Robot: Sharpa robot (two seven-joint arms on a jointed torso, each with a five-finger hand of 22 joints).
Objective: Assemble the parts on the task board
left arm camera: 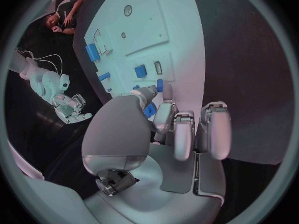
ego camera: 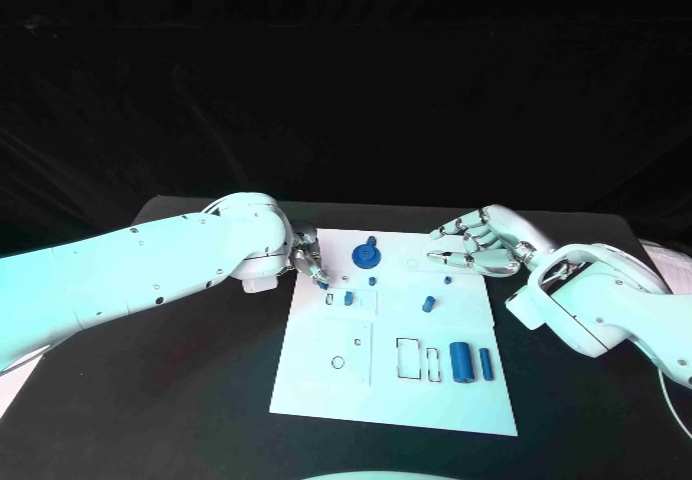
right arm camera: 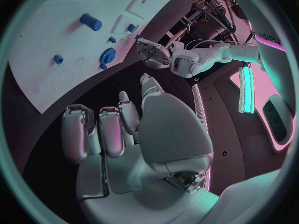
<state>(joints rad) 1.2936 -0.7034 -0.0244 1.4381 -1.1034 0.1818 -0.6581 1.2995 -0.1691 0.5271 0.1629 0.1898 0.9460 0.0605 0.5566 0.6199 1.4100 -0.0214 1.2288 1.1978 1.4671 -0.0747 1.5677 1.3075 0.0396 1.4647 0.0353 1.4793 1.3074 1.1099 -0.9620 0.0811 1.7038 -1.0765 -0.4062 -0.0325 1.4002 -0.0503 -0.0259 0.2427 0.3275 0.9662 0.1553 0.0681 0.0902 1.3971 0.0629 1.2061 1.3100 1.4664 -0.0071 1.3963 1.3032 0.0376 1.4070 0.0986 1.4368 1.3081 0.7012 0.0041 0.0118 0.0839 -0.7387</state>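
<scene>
The white task board (ego camera: 325, 385) lies mid-table. On it are a round blue gear-like part (ego camera: 366, 257), several small blue pieces such as one (ego camera: 427, 303) in the middle, a blue cylinder (ego camera: 462, 361) and a slim bar (ego camera: 488, 363). My left hand (ego camera: 306, 262) hangs over the board's far left edge, fingertips pointing down at the board. In the left wrist view a blue piece (left arm camera: 149, 109) shows between the thumb and a finger of that hand (left arm camera: 168, 129); whether it is pinched is unclear. My right hand (ego camera: 480, 243) hovers over the far right corner, fingers loosely curved and holding nothing.
Outlined rectangular recesses (ego camera: 417, 358) and small round holes (ego camera: 338, 362) mark the board's near half. Black table (ego camera: 173, 400) surrounds the board. My bulky white forearms (ego camera: 606, 310) flank the board's far end on both sides.
</scene>
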